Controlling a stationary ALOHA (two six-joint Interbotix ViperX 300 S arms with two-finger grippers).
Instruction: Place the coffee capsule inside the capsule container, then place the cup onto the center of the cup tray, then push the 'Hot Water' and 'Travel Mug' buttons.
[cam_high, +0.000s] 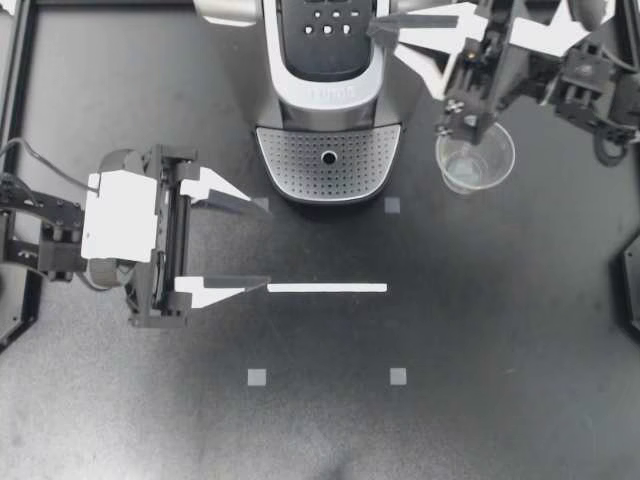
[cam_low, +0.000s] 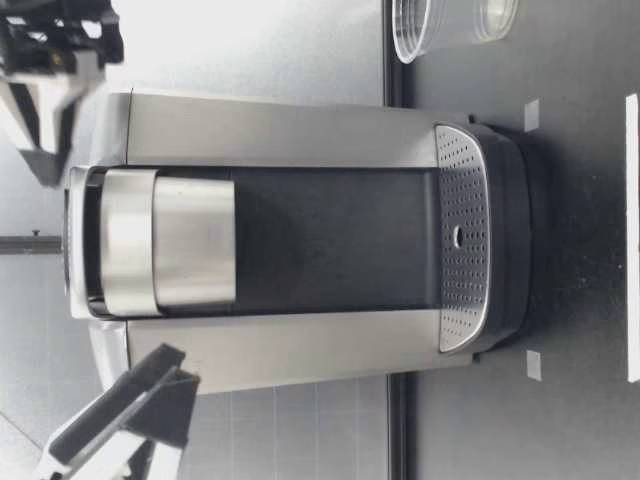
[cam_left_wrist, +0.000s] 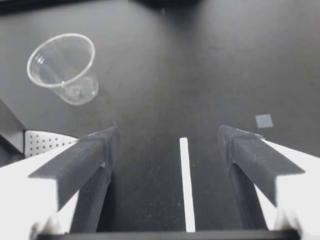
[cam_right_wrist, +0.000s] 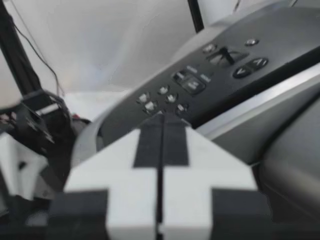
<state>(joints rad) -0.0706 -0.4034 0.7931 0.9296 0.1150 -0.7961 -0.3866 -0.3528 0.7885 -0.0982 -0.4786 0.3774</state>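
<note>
The coffee machine (cam_high: 328, 95) stands at the back middle, its button panel (cam_high: 328, 25) on top and its perforated cup tray (cam_high: 328, 165) in front. My right gripper (cam_high: 375, 28) is shut with nothing in it, its tip at the panel's right edge; in the right wrist view the closed fingers (cam_right_wrist: 161, 145) point at the small buttons (cam_right_wrist: 162, 95). A clear plastic cup (cam_high: 475, 158) stands upright on the table right of the machine, under my right arm. My left gripper (cam_high: 262, 245) hangs open and empty in front of the tray's left side. I see no capsule.
A white tape strip (cam_high: 327, 288) lies in front of the machine, and in the left wrist view the strip (cam_left_wrist: 186, 185) runs between the open fingers. Small grey square markers (cam_high: 257, 377) (cam_high: 398, 376) dot the black table. Dark frame rails run along both sides.
</note>
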